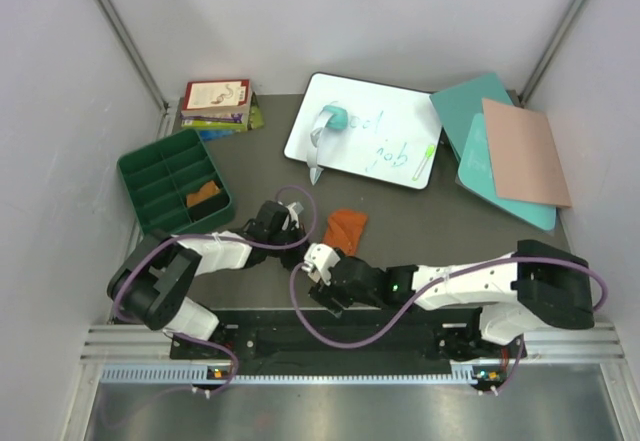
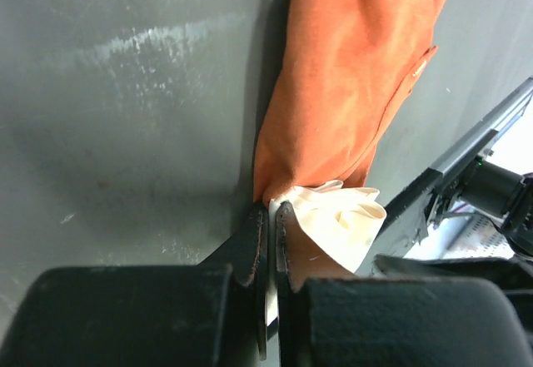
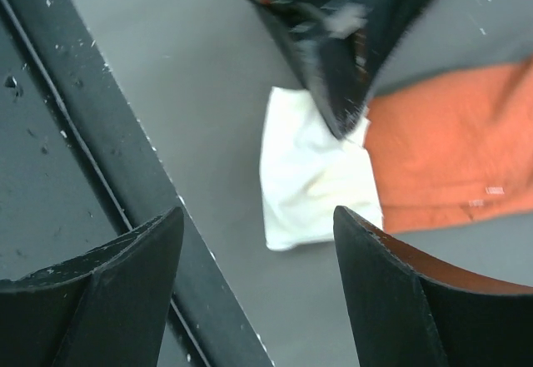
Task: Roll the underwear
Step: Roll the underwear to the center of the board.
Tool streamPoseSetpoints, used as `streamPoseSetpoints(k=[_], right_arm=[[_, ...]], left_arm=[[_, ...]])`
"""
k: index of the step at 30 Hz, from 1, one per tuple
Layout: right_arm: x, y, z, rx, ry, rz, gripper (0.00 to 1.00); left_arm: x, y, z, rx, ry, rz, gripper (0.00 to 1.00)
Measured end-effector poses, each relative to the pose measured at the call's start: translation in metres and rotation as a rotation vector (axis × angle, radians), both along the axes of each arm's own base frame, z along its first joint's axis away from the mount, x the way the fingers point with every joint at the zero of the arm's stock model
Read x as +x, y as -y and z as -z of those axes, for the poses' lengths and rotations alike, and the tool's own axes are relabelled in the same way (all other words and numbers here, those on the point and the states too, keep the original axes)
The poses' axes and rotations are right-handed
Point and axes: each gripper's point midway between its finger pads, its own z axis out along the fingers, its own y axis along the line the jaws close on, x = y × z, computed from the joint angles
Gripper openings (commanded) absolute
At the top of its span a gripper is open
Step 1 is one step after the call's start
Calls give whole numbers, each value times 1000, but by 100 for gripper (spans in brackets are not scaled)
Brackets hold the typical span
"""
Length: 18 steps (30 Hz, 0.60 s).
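While lying flat on the table point(image 1: 420, 216) near the middle of its near edge, pinched at the cream waistband point(image 2: 341, 217) by the left gripper point(image 2: 272, 213): orange briefs point(image 1: 347, 229). Clamps tight there, jaws pressed together, cream cloth bunched at their tips and caught between. Stretches away from that pinch as orange cloth spread on the grey top. Stands over the same waistband with jaws spread wide and nothing in them, cream fold showing in the gap: right gripper point(image 3: 258, 213). Seen from above, meet nose to nose at the briefs' near left end. Off by the table's left edge, well apart from both, sits crumpled in the near right compartment of the green tray point(image 1: 150, 176): tan briefs point(image 1: 205, 194).
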Motion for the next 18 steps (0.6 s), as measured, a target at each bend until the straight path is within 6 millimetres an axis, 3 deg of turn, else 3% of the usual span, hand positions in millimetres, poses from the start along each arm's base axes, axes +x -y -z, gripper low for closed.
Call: streamPoseSetpoints(k=[4,13,18], right_arm=[[-5,-8,10,-31,61,-41,70],[9,-2,37,-117,123,-2,66],[17,-2,37,-115,159,36,58]], left_arm=[[-2,-1,1,-9,-38,8,0],[-8,-1,1,-19,-75,28,0],[-12,-2,1,-18,-88,40,0]])
